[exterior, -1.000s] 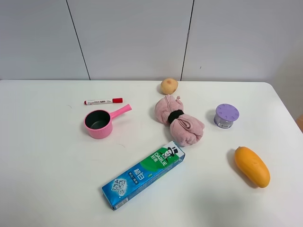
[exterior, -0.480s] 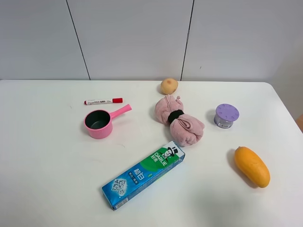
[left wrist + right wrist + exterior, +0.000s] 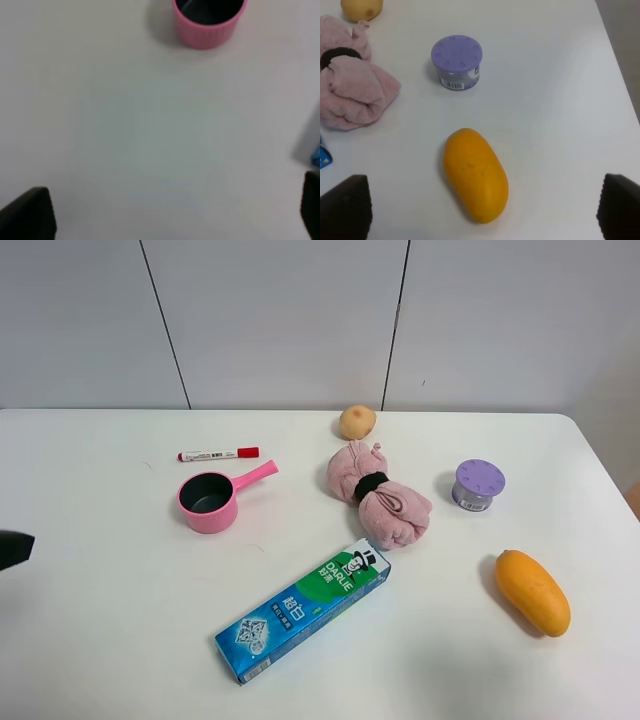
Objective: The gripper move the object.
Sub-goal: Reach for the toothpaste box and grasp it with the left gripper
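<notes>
DARLIE toothpaste carton point(image 3: 305, 610) is seen lying flat on the desk point(image 3: 100, 640), front-centre in the ext. view, w/ nothing touching it. Its long axis is set on a diagonal. The blue end points to the near left. The green end w/ the top-hatted face points to the far right, near the pink cloth bundle point(image 3: 378, 495) but apart from it.

L gripper point(image 3: 14, 549) is shown only as a dark tip at the left edge of the ext. view, well apart from the carton, which lies off toward that view's right. In the L wrist view the jaws are spread wide w/ nothing held. Bare desk is seen btwn them and the pink saucepan point(image 3: 209, 20) ahead; only a blue sliver of carton is caught at the frame edge.

R gripper point(image 3: 482, 210) is not seen in the ext. view. Its jaws are likewise spread and empty, w/ the mango point(image 3: 475, 175) on the desk before them and the purple-lidded canister point(image 3: 456, 62) beyond.

The nearer arm can't be settled. For a grasp across the narrow width, the jaws would prob. need to be turned square to the diagonal, approx. mid-length.
</notes>
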